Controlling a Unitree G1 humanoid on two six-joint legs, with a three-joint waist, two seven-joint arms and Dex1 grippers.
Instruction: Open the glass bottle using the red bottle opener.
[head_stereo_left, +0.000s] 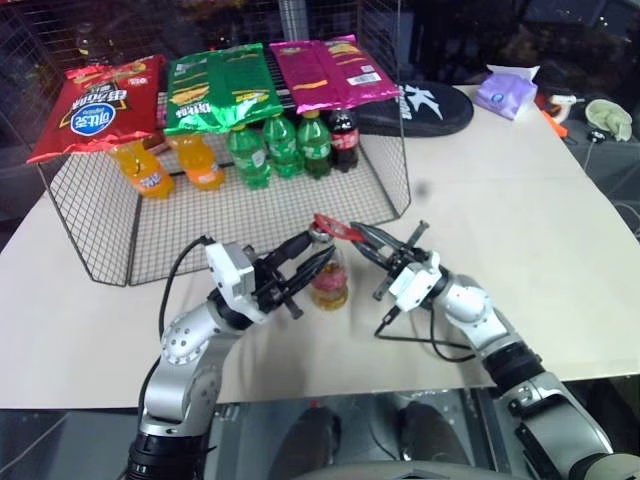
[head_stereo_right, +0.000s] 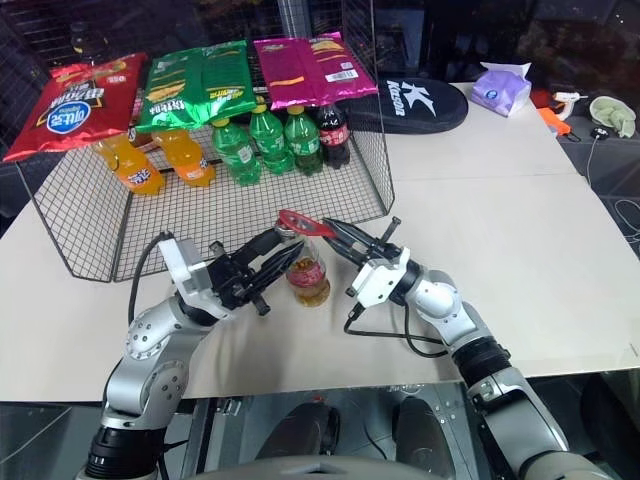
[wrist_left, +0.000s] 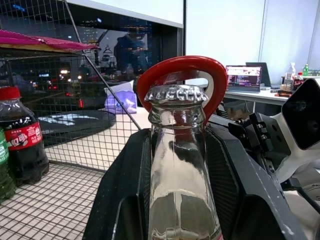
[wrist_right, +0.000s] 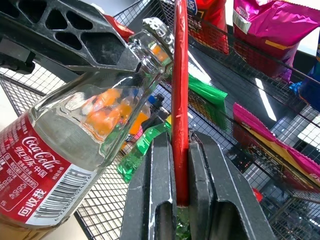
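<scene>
Left wrist view: left gripper (head_stereo_left: 308, 262) clasps the glass bottle (head_stereo_left: 329, 280) upright on the table (head_stereo_left: 500, 200); right gripper (head_stereo_left: 368, 243) pinches the red bottle opener (head_stereo_left: 333, 227), apparently touching the cap (wrist_left: 176, 93).

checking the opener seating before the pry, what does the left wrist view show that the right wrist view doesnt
Left wrist view: the metal crown cap still on, head-on, with the red bottle opener's oval ring standing just behind it, and a cola bottle on the wire rack.

Right wrist view: the opener's slim handle clamped edge-on in the right end effector, the bottle's red-and-white label, and a pink snack bag.

Both: the glass bottle, held by the left end effector, with the opener at its cap.
</scene>
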